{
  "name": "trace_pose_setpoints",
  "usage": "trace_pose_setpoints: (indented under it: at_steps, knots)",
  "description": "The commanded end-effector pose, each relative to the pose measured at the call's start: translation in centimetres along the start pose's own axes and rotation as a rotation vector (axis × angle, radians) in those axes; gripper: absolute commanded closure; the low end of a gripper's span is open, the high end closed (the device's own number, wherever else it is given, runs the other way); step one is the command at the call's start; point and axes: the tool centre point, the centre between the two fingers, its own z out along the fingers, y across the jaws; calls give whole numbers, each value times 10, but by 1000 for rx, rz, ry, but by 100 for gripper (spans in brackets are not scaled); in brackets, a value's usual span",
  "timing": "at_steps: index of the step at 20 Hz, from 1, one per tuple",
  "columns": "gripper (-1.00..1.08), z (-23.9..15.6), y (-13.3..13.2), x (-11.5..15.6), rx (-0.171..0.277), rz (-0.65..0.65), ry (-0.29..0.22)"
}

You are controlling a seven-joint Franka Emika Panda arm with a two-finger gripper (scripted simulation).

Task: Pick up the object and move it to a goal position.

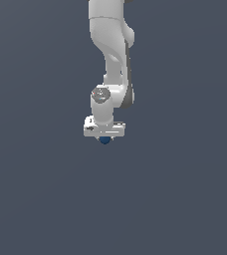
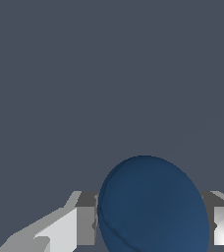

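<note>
At the center of the exterior view, the small blue ball (image 1: 104, 140) sits pinched between the tool's (image 1: 104, 139) 2 fingers (image 2: 65, 231), likely light, hard and slippery, best squeezed across its middle.

Flat dark grey-blue surface (image 1: 41, 189) fills both views, plain, unmarked. No edge visible. Whether blue ball (image 1: 104, 140) rests on it or hangs above: cannot tell.
</note>
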Motion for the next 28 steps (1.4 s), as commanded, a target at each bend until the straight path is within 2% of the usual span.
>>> trace_pose_setpoints:
  at_steps: [1, 7, 13, 28]
  knots:
    - [108, 1, 0, 0, 0, 0, 0]
    - [108, -2, 3, 5, 0, 0, 0]
    - [108, -9, 15, 23, 0, 0, 0]
    - [108, -41, 66, 104, 0, 0, 0]
